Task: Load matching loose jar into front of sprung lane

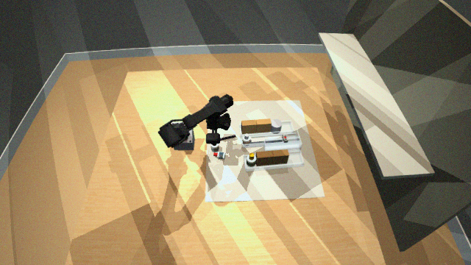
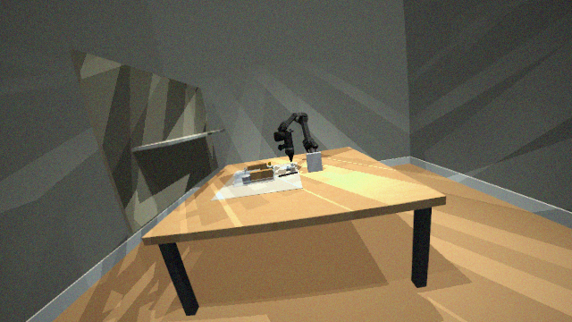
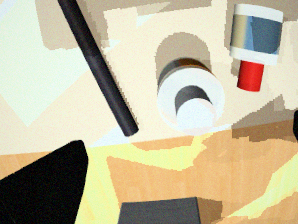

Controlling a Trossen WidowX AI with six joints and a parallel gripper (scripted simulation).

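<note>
fingers (image 1: 213, 138) (image 2: 290, 157) spread, empty; coming down off-centre on white jar (image 1: 215, 147) (image 3: 177, 82) might clip red jar (image 1: 221, 155) (image 3: 256, 35), wrist-view 2 o'clock

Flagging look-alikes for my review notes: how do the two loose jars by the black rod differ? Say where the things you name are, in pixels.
The white-topped jar (image 1: 215, 147) (image 3: 192, 97) stands upright; the red-capped jar (image 1: 221, 155) (image 3: 257, 35) lies on its side. The first has a white knob on top, the second a red cap. The second shows a blue-grey band, while the first's side is mostly hidden from above. Both are outside the lanes.
</note>
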